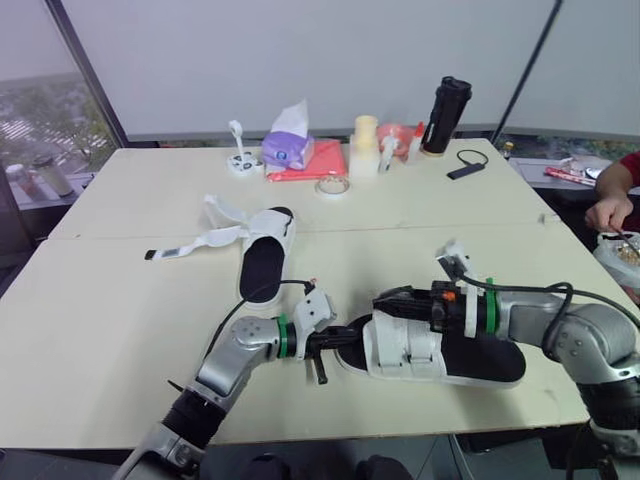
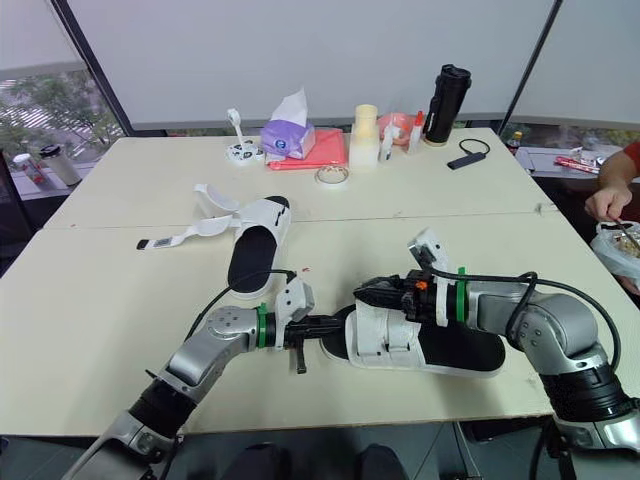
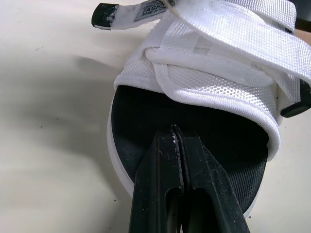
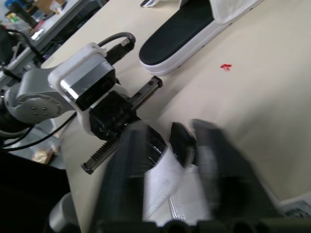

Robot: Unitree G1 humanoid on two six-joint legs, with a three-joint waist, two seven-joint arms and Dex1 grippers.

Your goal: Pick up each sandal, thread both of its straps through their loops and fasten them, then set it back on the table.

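Nearest, by the table's [image 1: 120, 330] near edge and right of its middle, the near sandal [image 1: 470, 362] lies flat on its sole, black footbed up, with its white straps [image 1: 405, 345] folded across it. The left gripper [image 3: 175, 130] has its fingers pressed together with nothing between them, their tips resting on the footbed at the open toe end. From the heel side the right gripper [image 2: 366, 293] reaches over the straps; its fingers stand apart, one on either side of a black-tipped strap end [image 4: 181, 138]. A woven label [image 3: 151, 8] sits near another strap's black tip, its print unreadable.

Farther in, left of the middle, the second sandal [image 1: 265, 258] lies with its straps [image 1: 215, 236] unfastened and splayed toward the left edge.

Along the far edge stand a roll of tape [image 1: 333, 186], a purple tissue pack [image 1: 288, 148] on a red folder [image 1: 318, 162], and a black tumbler [image 1: 446, 115]. A person's hand [image 1: 608, 212] rests beyond the right edge.
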